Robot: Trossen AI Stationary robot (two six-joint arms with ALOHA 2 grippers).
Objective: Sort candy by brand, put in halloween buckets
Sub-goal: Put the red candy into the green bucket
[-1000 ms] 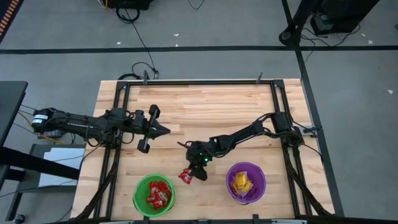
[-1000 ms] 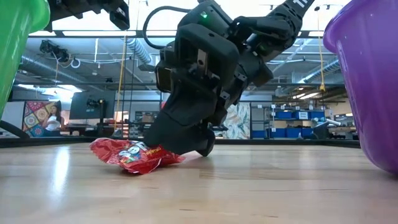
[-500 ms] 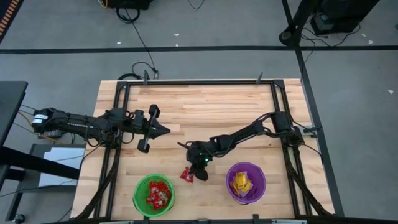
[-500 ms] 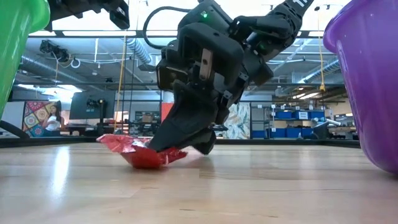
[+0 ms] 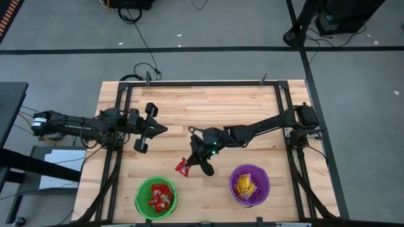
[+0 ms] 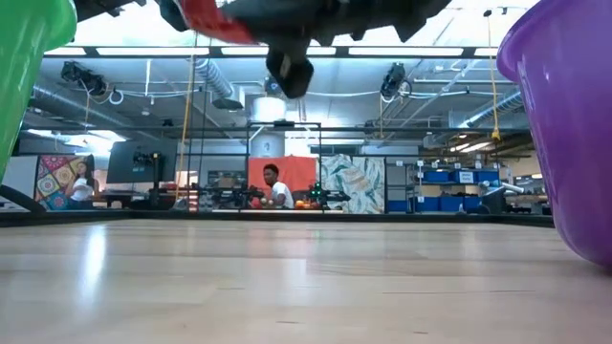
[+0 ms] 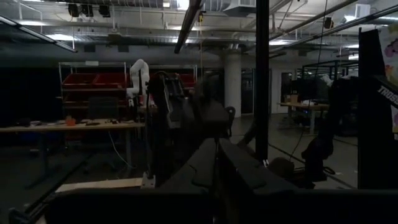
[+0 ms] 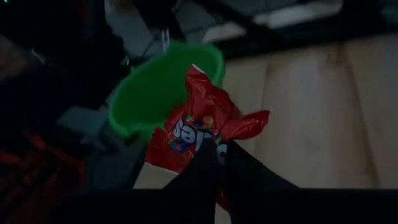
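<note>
While lifted off table (image 5: 240, 104) — R hand (image 5: 197, 165) pinches red candy (image 5: 182, 166) at fingertips | pkt beside green bucket (image 5: 156, 197)

Light wooden table (image 5: 208, 104), plank top, black metal frame rails along far edge and both sides. Green bucket (image 5: 156, 197) stands on top at about 7 o'clock from table centre, near front edge; red packets inside. Purple bucket (image 5: 250, 185) stands at about 5 o'clock, near front edge, well apart from green one; yellow packets inside. Grey floor around table.
</note>
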